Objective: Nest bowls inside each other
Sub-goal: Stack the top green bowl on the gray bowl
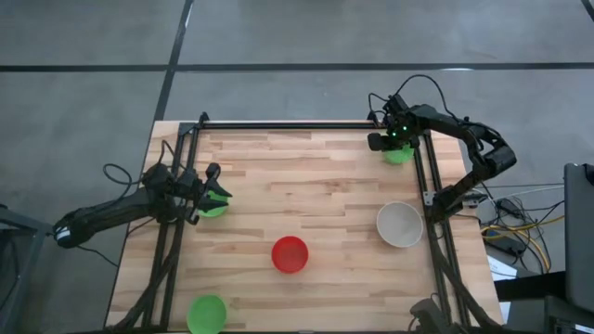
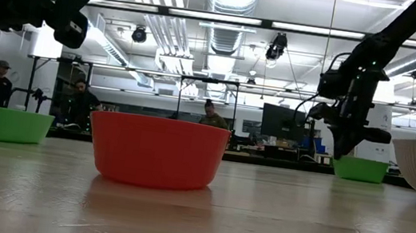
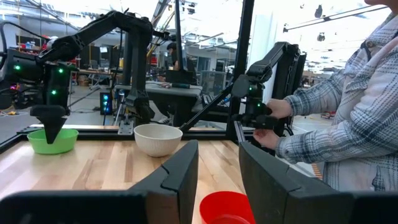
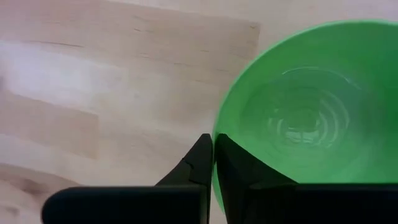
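Observation:
My right gripper point(image 1: 397, 139) is at the table's far right, pointing steeply down, shut on a green bowl point(image 1: 401, 154) point(image 4: 305, 112) that sits on the wood point(image 2: 360, 169). My left gripper point(image 1: 218, 195) point(image 3: 217, 168) hovers open and level at the left, over a second green bowl point(image 1: 213, 210) point(image 2: 6, 124), with nothing between its fingers. A red bowl point(image 1: 290, 254) point(image 2: 157, 150) stands upright mid-table. The pale bowl point(image 1: 400, 224) point(image 3: 157, 138) stands at the right, and a third green bowl point(image 1: 206, 314) near the front left edge. My right gripper pinches the green bowl's rim point(image 4: 216, 132) on the side toward the table's left. One finger point(image 4: 200, 163) is outside the wall and the other point(image 4: 231, 163) inside. The fingers come from above, pointing down. The bowl stands upright with its base on the table.
Black rails point(image 1: 436, 232) run along the table's left and right sides and its far edge. A person in a plaid shirt point(image 3: 348, 124) stands beyond the front edge, toward the right, hands on another arm. Bare wood lies between the red bowl and the far edge.

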